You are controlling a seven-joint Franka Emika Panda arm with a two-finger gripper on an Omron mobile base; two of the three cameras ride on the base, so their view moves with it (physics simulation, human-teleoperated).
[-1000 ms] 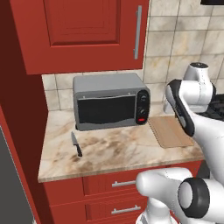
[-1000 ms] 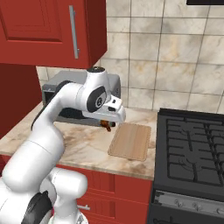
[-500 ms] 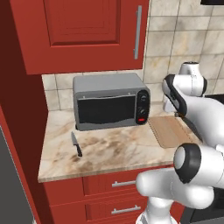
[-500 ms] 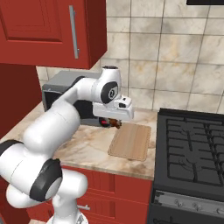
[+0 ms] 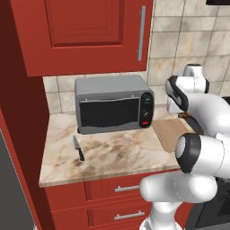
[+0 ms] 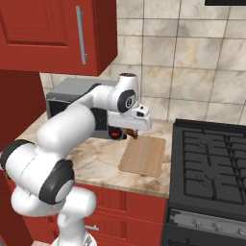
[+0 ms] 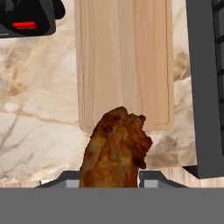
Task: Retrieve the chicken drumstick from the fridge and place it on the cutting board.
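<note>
My gripper [image 6: 131,134] is shut on the chicken drumstick [image 7: 115,151], a reddish-brown piece of meat that juts out between the fingers in the hand view. The drumstick [image 6: 134,135] hangs well above the countertop at the near end of the cutting board [image 6: 144,154], away from the wall. The tan wooden cutting board [image 7: 124,61] lies flat between the toaster oven and the stove, and the meat overlaps its nearer short edge in the hand view. The cutting board [image 5: 170,133] is partly hidden by my arm. A dark grey strip [image 5: 8,188] at the far left looks like the fridge's side.
A grey toaster oven [image 5: 113,106] stands at the back of the marbled counter [image 5: 117,155], close to the board's left side. A black-handled knife [image 5: 78,148] lies left of centre. The black stove [image 6: 211,158] borders the board's right. Red cabinets [image 5: 85,31] hang overhead.
The arm has swung a little to the right, and the gripper with the drumstick has moved from in front of the toaster oven to high over the board's near end.
</note>
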